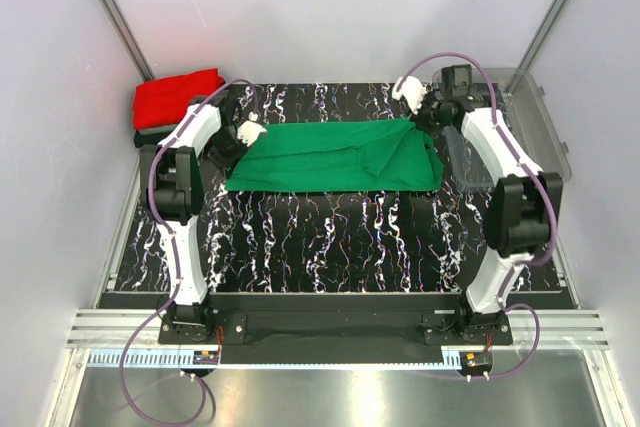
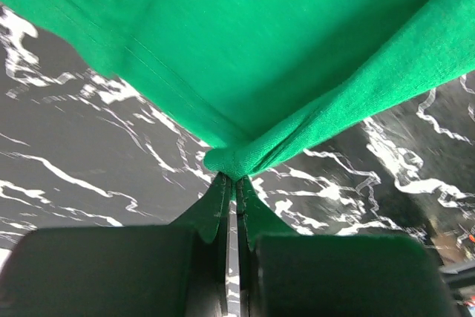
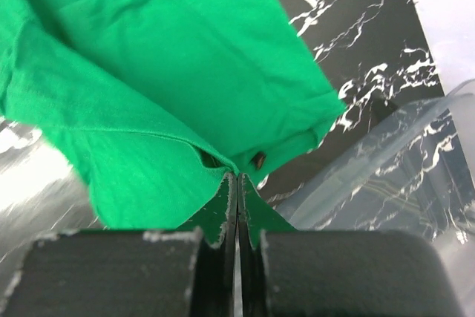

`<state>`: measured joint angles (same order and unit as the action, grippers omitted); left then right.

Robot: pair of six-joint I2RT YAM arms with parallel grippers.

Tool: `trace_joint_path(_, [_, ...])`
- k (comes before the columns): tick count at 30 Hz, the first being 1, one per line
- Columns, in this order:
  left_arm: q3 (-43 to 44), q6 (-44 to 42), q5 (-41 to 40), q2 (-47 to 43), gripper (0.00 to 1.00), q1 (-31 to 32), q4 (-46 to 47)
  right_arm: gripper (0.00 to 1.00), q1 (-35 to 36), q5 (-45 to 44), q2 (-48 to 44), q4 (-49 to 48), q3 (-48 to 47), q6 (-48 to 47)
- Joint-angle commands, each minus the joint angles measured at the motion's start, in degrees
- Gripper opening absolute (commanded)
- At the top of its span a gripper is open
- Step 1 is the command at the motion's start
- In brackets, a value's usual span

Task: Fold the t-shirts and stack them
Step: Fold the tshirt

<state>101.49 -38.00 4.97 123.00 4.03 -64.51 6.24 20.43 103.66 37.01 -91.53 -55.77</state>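
Note:
A bright green t-shirt lies stretched across the far middle of the black marbled table, partly folded. My left gripper is shut on its far left corner; in the left wrist view the cloth bunches at my closed fingertips. My right gripper is shut on its far right edge; in the right wrist view the green cloth is pinched at my fingertips. A folded red t-shirt lies on a dark folded one at the far left.
A clear plastic bin stands at the far right, beside my right arm; its rim shows in the right wrist view. White walls enclose the table on three sides. The near part of the marbled tabletop is bare.

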Motion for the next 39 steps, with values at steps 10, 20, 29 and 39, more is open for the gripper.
trace_joint_path(10, [12.1, -0.9, -2.8, 4.9, 0.00, -0.9, -2.0, 0.00, -0.3, -2.1, 14.2, -4.7, -17.3, 6.0])
trace_joint_path(20, [19.5, -0.3, -3.9, 9.1, 0.00, -0.8, -3.1, 0.00, -0.3, -2.9, 19.6, -5.6, -23.6, 6.4])
trace_joint_path(29, [25.6, 7.8, -5.8, 10.4, 0.73, -1.0, 0.3, 0.31, -0.4, -9.3, 25.6, -5.5, -30.2, 14.9])
trace_joint_path(39, [10.2, 7.6, 4.2, 1.4, 0.67, 3.2, 4.4, 0.28, 2.1, 5.7, 16.9, -1.7, -11.0, 10.5])
